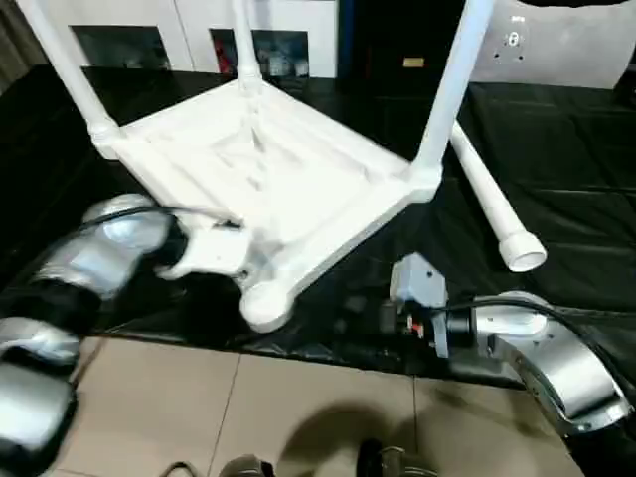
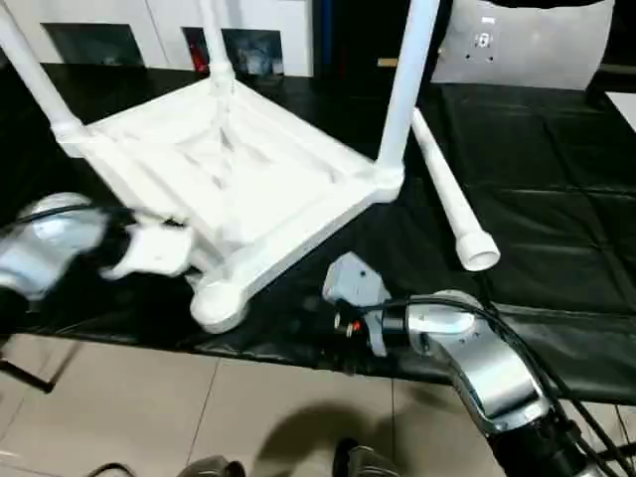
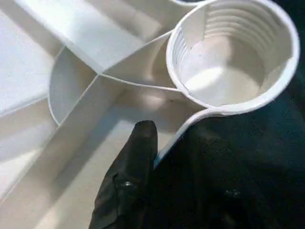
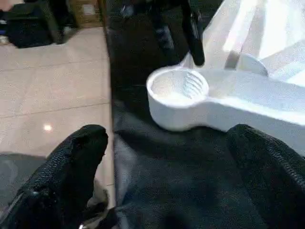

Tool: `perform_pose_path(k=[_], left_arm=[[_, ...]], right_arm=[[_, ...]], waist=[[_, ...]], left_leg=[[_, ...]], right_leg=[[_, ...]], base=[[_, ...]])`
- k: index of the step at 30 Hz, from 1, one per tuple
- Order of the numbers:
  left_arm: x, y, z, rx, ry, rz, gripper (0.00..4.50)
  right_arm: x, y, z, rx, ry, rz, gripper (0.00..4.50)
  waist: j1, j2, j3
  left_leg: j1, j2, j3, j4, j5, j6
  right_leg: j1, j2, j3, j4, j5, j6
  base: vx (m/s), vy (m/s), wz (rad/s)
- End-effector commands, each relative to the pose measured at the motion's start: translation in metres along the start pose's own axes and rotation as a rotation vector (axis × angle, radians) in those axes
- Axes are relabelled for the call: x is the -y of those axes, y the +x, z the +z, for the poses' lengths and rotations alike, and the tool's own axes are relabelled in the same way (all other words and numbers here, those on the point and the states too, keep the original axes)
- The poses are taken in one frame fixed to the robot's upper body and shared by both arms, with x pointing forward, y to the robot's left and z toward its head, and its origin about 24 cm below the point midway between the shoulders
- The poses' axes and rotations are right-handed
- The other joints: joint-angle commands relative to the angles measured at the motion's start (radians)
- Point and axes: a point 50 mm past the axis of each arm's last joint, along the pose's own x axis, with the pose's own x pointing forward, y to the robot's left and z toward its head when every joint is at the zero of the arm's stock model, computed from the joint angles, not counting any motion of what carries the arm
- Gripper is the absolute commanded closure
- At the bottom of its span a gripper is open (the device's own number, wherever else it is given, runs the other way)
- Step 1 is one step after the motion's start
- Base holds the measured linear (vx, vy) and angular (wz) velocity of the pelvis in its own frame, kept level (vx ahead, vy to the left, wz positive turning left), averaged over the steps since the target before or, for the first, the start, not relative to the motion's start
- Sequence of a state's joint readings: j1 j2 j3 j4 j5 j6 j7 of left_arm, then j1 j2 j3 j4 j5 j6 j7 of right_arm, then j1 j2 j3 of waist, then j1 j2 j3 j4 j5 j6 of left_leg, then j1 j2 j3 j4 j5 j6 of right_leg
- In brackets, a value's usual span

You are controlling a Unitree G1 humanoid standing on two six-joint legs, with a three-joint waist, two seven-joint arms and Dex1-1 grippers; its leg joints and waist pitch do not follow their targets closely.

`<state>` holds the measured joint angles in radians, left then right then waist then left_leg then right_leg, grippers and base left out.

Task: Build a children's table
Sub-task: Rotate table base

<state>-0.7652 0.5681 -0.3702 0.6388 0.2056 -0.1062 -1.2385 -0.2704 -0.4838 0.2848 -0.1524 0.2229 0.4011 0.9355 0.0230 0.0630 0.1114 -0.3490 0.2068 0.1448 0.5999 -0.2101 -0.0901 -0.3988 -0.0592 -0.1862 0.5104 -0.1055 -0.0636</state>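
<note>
The children's table (image 1: 298, 189) lies upside down on the black padded surface, its ribbed underside facing up. Three white legs (image 1: 452, 89) stand in corner sockets. A fourth leg (image 1: 492, 204) lies loose to the right, flared end toward me. The nearest corner socket (image 1: 263, 303) is empty and shows as a ribbed cup (image 3: 228, 62). My left gripper (image 1: 241, 260) is closed on the top's near-left rim beside that socket, with one black finger (image 3: 138, 148) inside the rim wall. My right gripper (image 4: 167, 138) is open and low over the mat, facing the empty socket (image 4: 177, 93), holding nothing.
The padded surface's front edge (image 1: 298, 353) runs just below the empty socket, with tiled floor (image 1: 248, 417) beyond it. White cabinets (image 1: 199, 30) and a grey panel (image 1: 556, 50) stand behind the work area.
</note>
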Motion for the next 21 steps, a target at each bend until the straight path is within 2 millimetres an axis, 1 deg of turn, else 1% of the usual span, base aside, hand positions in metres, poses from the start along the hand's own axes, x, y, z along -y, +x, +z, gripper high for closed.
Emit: perform_pose_path(k=[1,2,3,4,5,6,7,8,9,11,12,13,14,15,16,17,18,19,21], left_arm=[[-0.005,-0.005,-0.003,0.013,-0.077,0.064,3.68],[-0.003,0.001,0.001,0.033,-0.111,0.066,3.75],[-0.003,0.002,0.002,0.035,-0.117,0.065,3.75],[-0.003,0.004,0.003,0.036,-0.130,0.069,3.82],[-0.003,0.006,0.004,0.035,-0.147,0.076,3.82],[-0.003,0.008,0.005,0.032,-0.166,0.086,3.87],[-0.003,0.010,0.005,0.027,-0.188,0.093,3.91],[-0.002,0.011,0.004,0.020,-0.210,0.098,3.91],[-0.001,0.013,0.003,0.006,-0.224,0.098,3.96],[0.001,0.015,0.001,-0.018,-0.234,0.091,4.06],[0.004,0.017,-0.001,-0.045,-0.243,0.081,4.08],[0.005,0.018,-0.001,-0.051,-0.219,0.072,4.10],[0.006,0.018,0.000,-0.043,-0.191,0.067,4.14],[0.006,0.018,0.001,-0.038,-0.176,0.065,4.19],[0.009,0.019,0.009,0.025,-0.091,0.013,4.29],[0.009,0.019,0.009,0.025,-0.091,0.013,4.38],[0.012,0.019,0.014,0.067,-0.030,-0.025,4.43],[0.016,0.017,0.020,0.076,0.050,-0.068,4.46],[0.011,0.015,0.021,0.051,0.081,-0.052,4.48]], right_arm=[[0.004,-0.002,0.002,0.005,-0.015,-0.026,0.00],[0.005,-0.002,0.003,0.008,-0.017,-0.035,0.00],[0.005,-0.002,0.003,0.008,-0.017,-0.035,0.00],[0.005,-0.003,0.002,0.006,-0.017,-0.038,0.00],[0.005,-0.003,0.002,0.004,-0.018,-0.042,0.00],[0.005,-0.003,0.002,0.004,-0.018,-0.045,0.00],[0.005,-0.003,0.001,0.003,-0.018,-0.047,0.00],[0.005,-0.004,0.001,0.004,-0.017,-0.047,0.00],[0.006,-0.004,0.001,0.004,-0.017,-0.049,0.00],[0.006,-0.004,0.001,0.005,-0.016,-0.051,0.00],[0.006,-0.004,0.002,0.006,-0.016,-0.055,0.00],[0.007,-0.004,0.002,0.007,-0.016,-0.057,0.00],[0.007,-0.004,0.002,0.007,-0.016,-0.059,0.00],[0.007,-0.004,0.002,0.006,-0.016,-0.059,0.00],[0.008,-0.004,0.002,0.006,-0.016,-0.059,0.00],[0.008,-0.004,0.002,0.006,-0.016,-0.059,0.00],[0.008,-0.005,0.002,0.006,-0.017,-0.059,0.00],[0.008,-0.005,0.002,0.007,-0.017,-0.059,0.00],[0.008,-0.005,0.002,0.009,-0.018,-0.058,0.00]], waist=[[-0.005,0.000,-0.089],[-0.014,0.000,-0.092],[-0.016,0.000,-0.093],[-0.020,-0.002,-0.091],[-0.020,-0.002,-0.092],[-0.021,0.002,-0.093],[-0.021,-0.001,-0.093],[-0.021,-0.001,-0.094],[-0.019,0.002,-0.093],[-0.020,0.000,-0.095],[-0.021,0.001,-0.093],[-0.022,-0.001,-0.093],[-0.021,0.000,-0.092],[-0.022,0.000,-0.091],[-0.019,0.001,-0.091],[-0.023,0.001,-0.092],[-0.023,0.004,-0.092],[-0.025,0.005,-0.093],[-0.025,0.005,-0.094]], left_leg=[[-0.002,0.016,-0.007,-0.061,-0.174,0.100],[-0.005,0.013,-0.009,-0.061,-0.167,0.101],[-0.005,0.013,-0.009,-0.060,-0.159,0.101],[-0.008,0.010,-0.008,-0.060,-0.148,0.107],[-0.010,0.007,-0.007,-0.059,-0.142,0.111],[-0.010,0.008,-0.006,-0.059,-0.136,0.112],[-0.009,0.007,-0.004,-0.058,-0.121,0.121],[-0.008,0.009,-0.004,-0.059,-0.117,0.122],[-0.008,0.009,-0.004,-0.059,-0.111,0.128],[-0.008,0.010,-0.005,-0.059,-0.104,0.132],[-0.008,0.012,-0.005,-0.060,-0.107,0.134],[-0.006,0.011,-0.003,-0.060,-0.113,0.134],[-0.005,0.009,-0.003,-0.060,-0.118,0.135],[-0.005,0.005,-0.001,-0.059,-0.132,0.133],[-0.003,0.002,-0.002,-0.059,-0.142,0.131],[-0.007,0.002,-0.001,-0.059,-0.145,0.128],[-0.003,0.004,-0.003,-0.059,-0.151,0.127],[-0.004,0.006,-0.003,-0.060,-0.154,0.126],[-0.003,0.009,-0.004,-0.061,-0.151,0.128]], right_leg=[[0.078,-0.075,0.030,-0.084,-0.517,0.098],[0.080,-0.078,0.035,-0.078,-0.484,0.077],[0.081,-0.079,0.038,-0.076,-0.474,0.067],[0.080,-0.079,0.041,-0.074,-0.470,0.054],[0.081,-0.079,0.042,-0.072,-0.470,0.050],[0.081,-0.079,0.043,-0.070,-0.467,0.046],[0.079,-0.079,0.048,-0.068,-0.453,0.026],[0.079,-0.080,0.050,-0.066,-0.447,0.021],[0.078,-0.079,0.050,-0.064,-0.438,0.013],[0.079,-0.079,0.052,-0.061,-0.427,0.007],[0.078,-0.079,0.052,-0.062,-0.429,0.004],[0.078,-0.079,0.053,-0.063,-0.440,0.004],[0.076,-0.078,0.052,-0.065,-0.453,0.006],[0.076,-0.076,0.050,-0.070,-0.481,0.018],[0.075,-0.078,0.047,-0.075,-0.506,0.032],[0.076,-0.076,0.047,-0.075,-0.510,0.039],[0.074,-0.076,0.045,-0.077,-0.514,0.047],[0.075,-0.078,0.046,-0.077,-0.512,0.050],[0.073,-0.077,0.050,-0.075,-0.501,0.047]], base=[[0.000,0.000,0.00],[0.000,0.000,0.00],[0.000,0.000,0.00],[0.000,0.000,0.00],[0.000,0.000,0.00],[0.000,0.000,0.00],[0.000,0.000,0.00],[0.000,0.000,0.00],[0.000,0.000,0.00],[0.000,0.000,0.00],[0.000,0.000,0.00],[0.000,0.000,0.00],[0.000,0.000,0.00],[0.000,0.000,0.00],[0.000,0.000,0.00],[0.000,0.000,0.00],[0.000,0.000,0.00],[0.000,0.000,0.00],[0.000,0.000,0.00]])
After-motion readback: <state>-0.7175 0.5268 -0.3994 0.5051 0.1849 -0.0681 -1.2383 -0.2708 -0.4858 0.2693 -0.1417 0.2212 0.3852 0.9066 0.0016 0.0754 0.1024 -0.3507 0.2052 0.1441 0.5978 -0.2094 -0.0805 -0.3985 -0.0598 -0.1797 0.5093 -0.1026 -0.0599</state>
